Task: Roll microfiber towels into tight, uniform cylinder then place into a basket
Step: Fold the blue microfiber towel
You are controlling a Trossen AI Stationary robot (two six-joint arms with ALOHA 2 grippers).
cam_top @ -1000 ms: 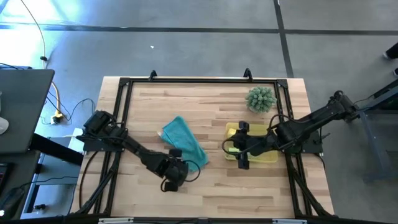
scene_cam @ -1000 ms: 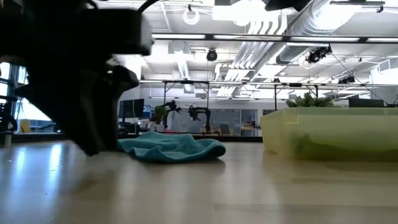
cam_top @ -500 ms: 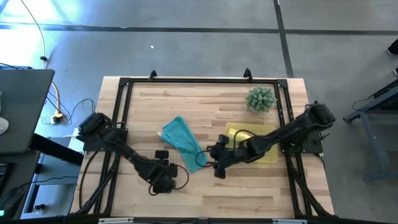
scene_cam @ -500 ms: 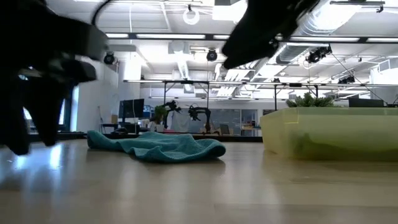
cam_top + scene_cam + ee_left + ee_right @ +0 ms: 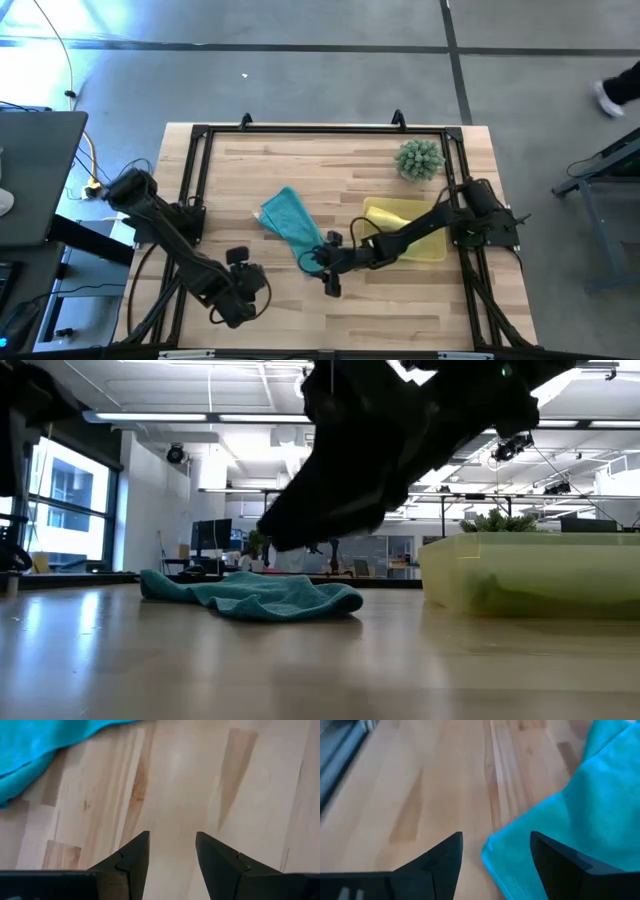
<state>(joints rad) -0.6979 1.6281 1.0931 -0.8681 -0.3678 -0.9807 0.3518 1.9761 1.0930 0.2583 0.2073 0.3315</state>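
L gripper (image 5: 238, 290) hangs over bare table (image 5: 400, 300), fingers (image 5: 131, 860) spread, nothing between; teal towel (image 5: 294, 226) well ahead of tips. R gripper (image 5: 325, 265) fingers (image 5: 437, 857) wide apart, empty, teal towel's corner just ahead of tips, betw them. Basket (image 5: 432, 251) behind R gripper, under its arm. Plant (image 5: 419, 159) beyond basket. No readable writing/labels.

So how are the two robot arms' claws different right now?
The right gripper reaches across the table to the teal towel's near corner, while the left gripper sits back over bare wood near the table's front-left edge, away from the towel. Both are open and hold nothing.
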